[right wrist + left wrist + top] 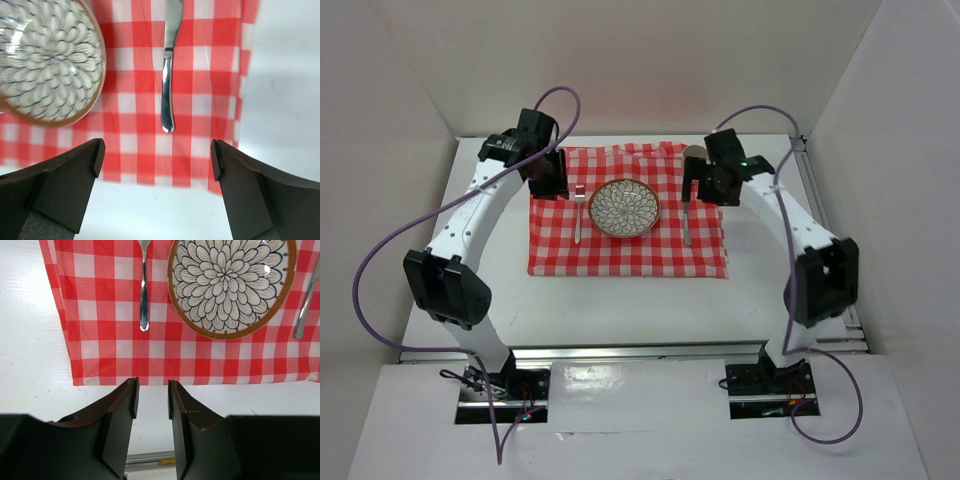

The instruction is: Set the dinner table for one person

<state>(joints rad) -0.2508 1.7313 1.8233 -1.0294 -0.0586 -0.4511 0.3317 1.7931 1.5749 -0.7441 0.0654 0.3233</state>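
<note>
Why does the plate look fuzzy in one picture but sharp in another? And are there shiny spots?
Right wrist view: the plate looks soft, a bit out of focus. Left wrist view: it is crisp, with a small white glint near its right rim, and the fork gleams. Top view: a faint red glow tints the back wall above the cloth.

On the dinner table [620, 310] lies a cloth [620, 262] bearing a plate [624, 207], a fork [578, 215] left and a knife [686, 225] right.
</note>
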